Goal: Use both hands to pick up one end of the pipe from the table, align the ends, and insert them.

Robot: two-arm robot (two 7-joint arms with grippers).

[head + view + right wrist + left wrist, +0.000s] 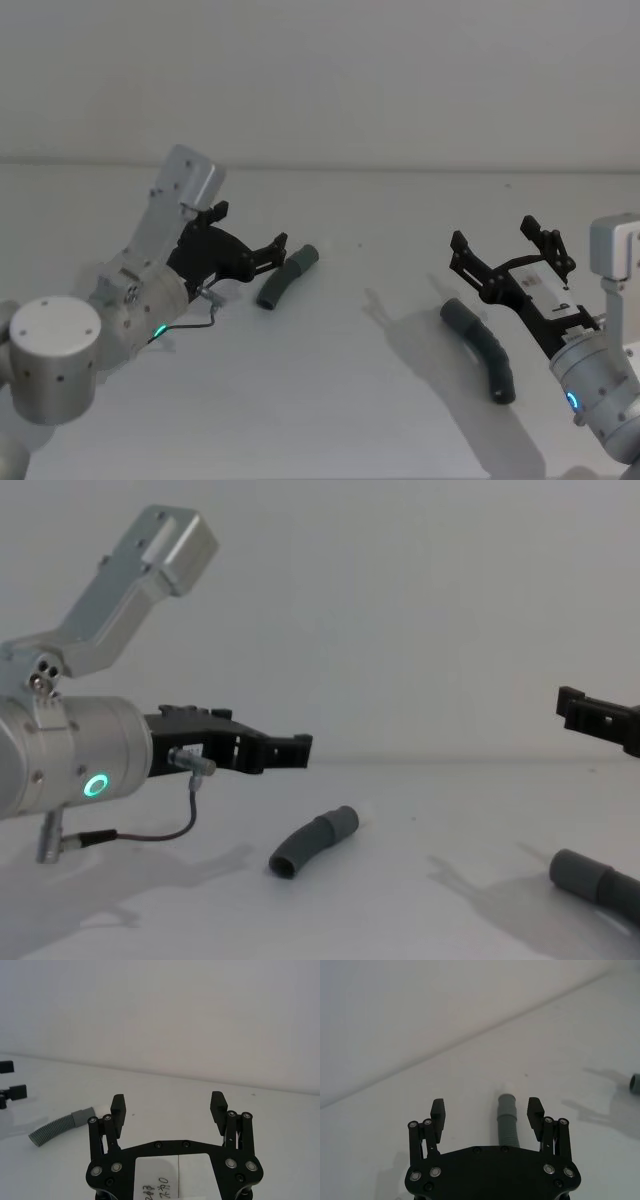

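Head view: curved piece (285, 277) lies just beyond the left hand (251, 226).

left claw (250, 226), right claw (493, 232) agape

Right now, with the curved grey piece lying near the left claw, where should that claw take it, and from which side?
Take the curved piece by its ribbed middle, behind the collar, from above, open left claw straddling its width. It lies flat on the table, so only its top and sides are free; that probably keeps the end clear.
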